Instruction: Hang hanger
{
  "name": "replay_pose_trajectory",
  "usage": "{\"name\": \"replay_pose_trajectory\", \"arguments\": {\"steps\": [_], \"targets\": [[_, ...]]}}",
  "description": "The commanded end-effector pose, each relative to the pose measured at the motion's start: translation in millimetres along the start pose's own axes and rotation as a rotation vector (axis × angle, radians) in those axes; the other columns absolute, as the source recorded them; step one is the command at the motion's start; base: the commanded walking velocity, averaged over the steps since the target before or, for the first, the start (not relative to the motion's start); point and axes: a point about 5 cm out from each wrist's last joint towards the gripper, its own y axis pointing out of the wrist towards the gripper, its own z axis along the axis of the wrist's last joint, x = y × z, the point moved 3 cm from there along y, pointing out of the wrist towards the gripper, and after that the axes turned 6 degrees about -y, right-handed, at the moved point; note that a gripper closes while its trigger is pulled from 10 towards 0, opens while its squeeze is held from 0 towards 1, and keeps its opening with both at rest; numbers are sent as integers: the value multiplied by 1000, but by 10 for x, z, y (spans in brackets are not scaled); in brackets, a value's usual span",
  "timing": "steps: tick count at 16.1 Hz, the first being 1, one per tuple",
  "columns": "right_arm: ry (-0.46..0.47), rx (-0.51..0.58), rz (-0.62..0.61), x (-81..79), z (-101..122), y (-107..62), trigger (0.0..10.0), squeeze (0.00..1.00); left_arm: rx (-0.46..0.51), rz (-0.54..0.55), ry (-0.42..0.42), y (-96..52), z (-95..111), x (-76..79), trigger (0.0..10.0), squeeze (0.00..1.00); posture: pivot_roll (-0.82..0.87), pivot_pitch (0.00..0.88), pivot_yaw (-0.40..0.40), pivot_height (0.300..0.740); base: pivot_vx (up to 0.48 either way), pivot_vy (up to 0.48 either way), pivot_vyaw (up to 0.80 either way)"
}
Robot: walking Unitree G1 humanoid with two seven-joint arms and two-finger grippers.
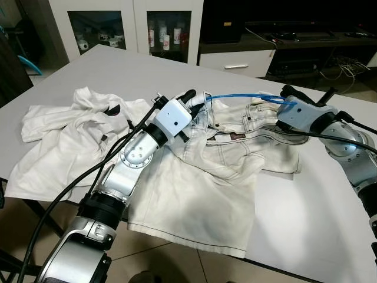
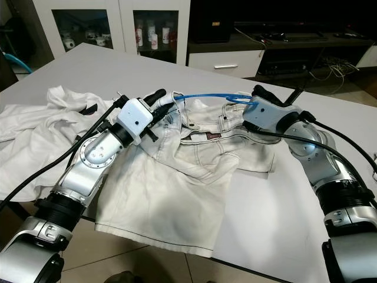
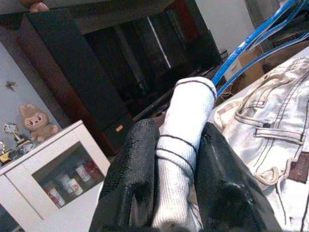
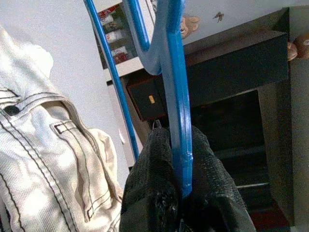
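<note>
Left end effector [image 1: 189, 97]: both black fingers pinch a bunched fold of the white jeans' waistband [image 3: 186, 121], lifted off the surface. Left arm reaches forward and rightward from the near left, elbow low over the near edge, forearm angled up toward the middle of the surface.

Right end effector [image 1: 287, 94]: fingers [image 4: 152, 193] pressed together on one end of the blue hanger [image 1: 247, 97], flat bar clamped between the pads. Right arm comes in from the near right, elbow bent outward, wrist turned leftward toward the other end effector.

Blue hanger: held nearly level just above the far edge of the jeans, spanning between the two end effectors; its left end lies close to the left fingers, contact there cannot be told.

White jeans [image 1: 230, 165]: spread over the middle of the grey surface [image 1: 318, 212], near leg hanging past the near edge. A white shirt [image 1: 65, 135] lies crumpled to the left.
</note>
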Motion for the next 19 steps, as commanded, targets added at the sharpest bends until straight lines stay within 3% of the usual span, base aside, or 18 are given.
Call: {"name": "replay_pose_trajectory", "arguments": {"steps": [1, 5, 6, 9, 10, 16, 19], "targets": [[43, -121, -45, 144, -315, -159, 10000, 0, -9, 113, -34, -60, -24, -259, 10000, 0, 45, 0, -41, 723, 0, 0, 0], [55, -114, -42, 148, -327, -189, 10000, 0, -1, 103, -68, -71, -29, -255, 10000, 0, 44, 0, -38, 723, 0, 0, 0], [53, -110, -39, 150, -321, -189, 10000, 0, 30, 81, -71, -93, 10, -234, 10000, 1000, 45, 0, -38, 723, 0, 0, 0], [47, -91, -32, 153, -274, -169, 10000, 0, 32, 28, -66, -80, 33, -172, 10000, 1000, 46, 0, -38, 723, 0, 0, 0], [45, -87, -31, 151, -262, -161, 10000, 0, 17, -7, -56, -75, 17, -131, 10000, 0, 48, 0, -38, 723, 0, 0, 0], [55, -85, -43, 188, -266, -166, 10000, 0, -26, -58, -44, -116, -72, -73, 10000, 0, 51, 0, -37, 723, 0, 0, 0], [100, -28, 9, 242, -274, -273, 10000, 0, -36, -76, -48, -118, -94, -23, 10000, 0, 50, 0, -31, 723, 0, 0, 0]]}}
